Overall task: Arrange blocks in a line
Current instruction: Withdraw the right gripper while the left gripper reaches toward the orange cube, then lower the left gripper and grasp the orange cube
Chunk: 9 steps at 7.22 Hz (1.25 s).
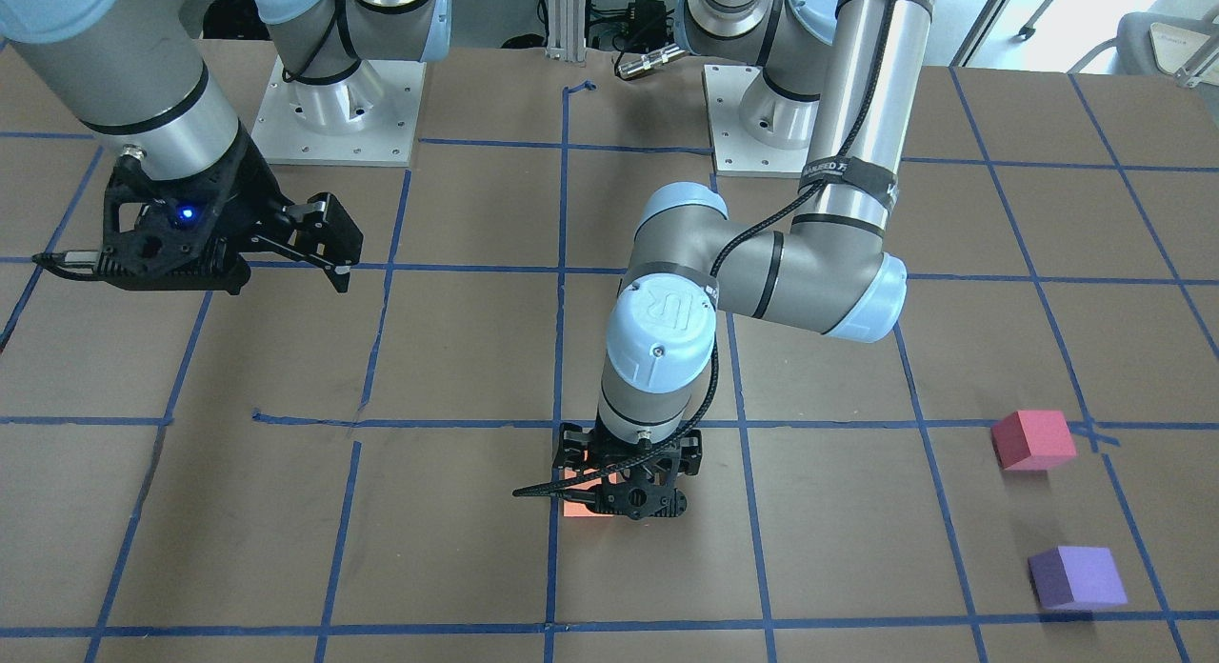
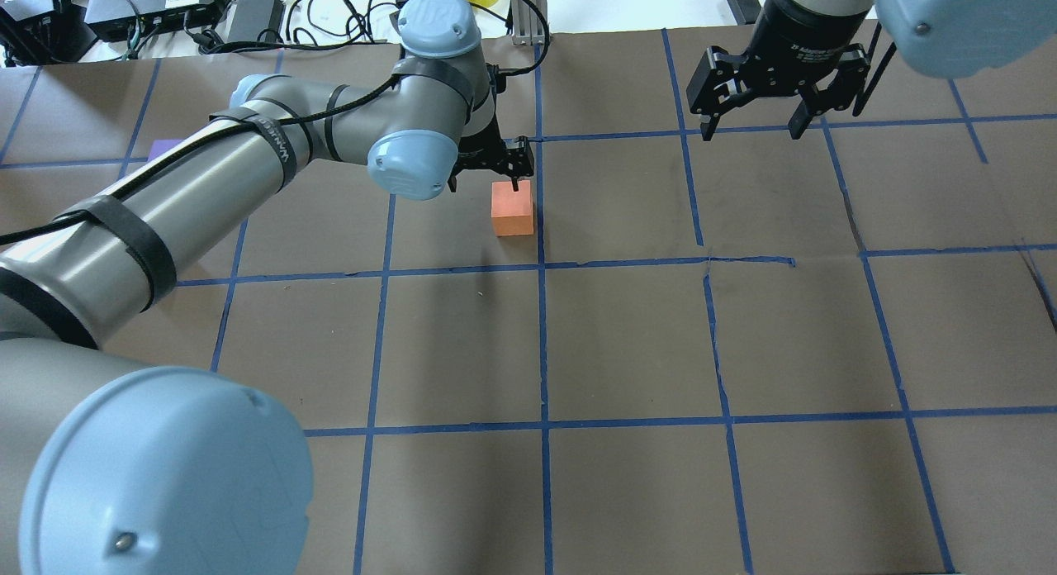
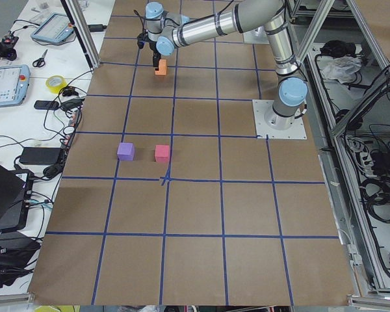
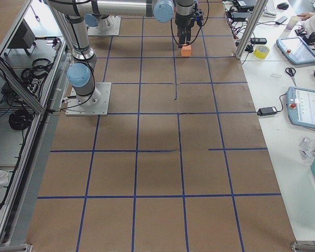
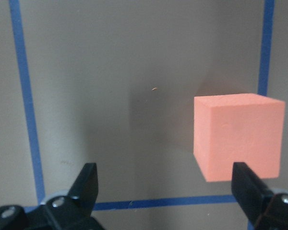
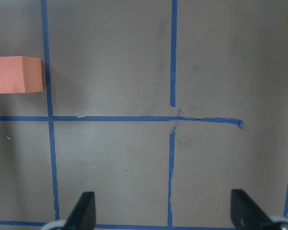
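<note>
The orange block (image 2: 512,208) sits on the table beside a blue tape line near the far middle; it also shows in the front view (image 1: 574,507). My left gripper (image 2: 485,178) hangs just above it, open and empty. In the left wrist view the orange block (image 5: 237,136) lies off-centre, by the right fingertip (image 5: 247,189), not between the jaws. The pinkish-red block (image 1: 1033,439) and the purple block (image 1: 1076,577) sit apart from it at the table's left end. My right gripper (image 2: 751,127) is open and empty, held above the table at the far right.
Blue tape lines (image 2: 541,344) form a grid on the brown table. The arm bases (image 1: 333,120) stand on the robot's side. Cables and electronics (image 2: 190,5) lie beyond the far edge. The side table holds tablets and tape (image 4: 261,51).
</note>
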Available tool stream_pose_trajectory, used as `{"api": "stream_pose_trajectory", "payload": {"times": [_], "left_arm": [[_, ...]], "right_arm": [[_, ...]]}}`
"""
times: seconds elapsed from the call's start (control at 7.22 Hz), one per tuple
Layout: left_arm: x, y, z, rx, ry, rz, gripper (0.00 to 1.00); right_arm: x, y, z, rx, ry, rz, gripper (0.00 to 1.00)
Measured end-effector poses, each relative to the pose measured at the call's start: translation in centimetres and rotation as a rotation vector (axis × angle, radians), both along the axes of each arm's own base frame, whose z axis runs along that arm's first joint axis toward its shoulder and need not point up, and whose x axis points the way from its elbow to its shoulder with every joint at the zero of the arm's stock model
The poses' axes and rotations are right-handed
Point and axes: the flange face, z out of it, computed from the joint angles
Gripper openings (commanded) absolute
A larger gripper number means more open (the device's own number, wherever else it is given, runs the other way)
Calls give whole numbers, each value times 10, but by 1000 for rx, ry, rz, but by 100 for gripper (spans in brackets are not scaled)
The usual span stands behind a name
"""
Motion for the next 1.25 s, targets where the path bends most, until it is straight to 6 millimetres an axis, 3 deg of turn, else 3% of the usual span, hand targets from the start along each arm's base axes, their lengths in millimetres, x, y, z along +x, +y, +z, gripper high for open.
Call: {"api": "stream_pose_trajectory", "payload": {"times": [0.28,0.55,0.97,1.25], "left_arm": [[-16,-5,-13,7,4,28,100],[-20,-5,-28,27,-2,27,100],[-20,-5,-44,50,-9,34,97],[-24,-3,-47,54,-9,43,35]], "right_arm": [[-4,10,11,-17,4,3,100],[-11,16,16,-15,48,-2,100],[-10,37,40,-44,63,0,100],[-7,45,43,-27,45,5,100]]}}
